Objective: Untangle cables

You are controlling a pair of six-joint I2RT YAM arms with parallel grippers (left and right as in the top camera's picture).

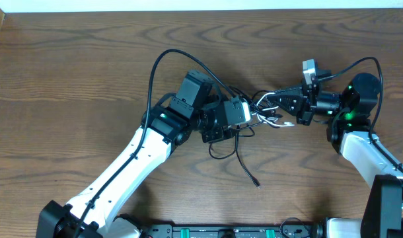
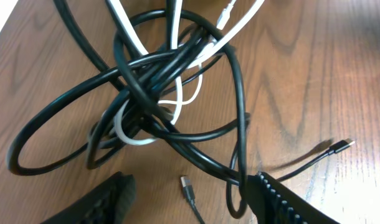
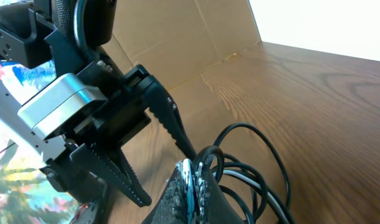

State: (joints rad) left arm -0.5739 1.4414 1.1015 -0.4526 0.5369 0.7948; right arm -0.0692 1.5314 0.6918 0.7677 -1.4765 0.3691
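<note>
Knotted cables [image 2: 154, 93] hang above the table [image 2: 314, 74] just ahead of the left gripper [image 2: 191, 180], whose jaws stand apart. Beyond it, the right gripper [image 3: 193, 182] clamps the bundle. The separating step looks barely begun; the likely next move is to close on one cable and pull gently.

A wood-grain table [image 1: 69, 79] fills the scene, a brown cardboard panel [image 3: 196, 31] standing along its edge.
</note>
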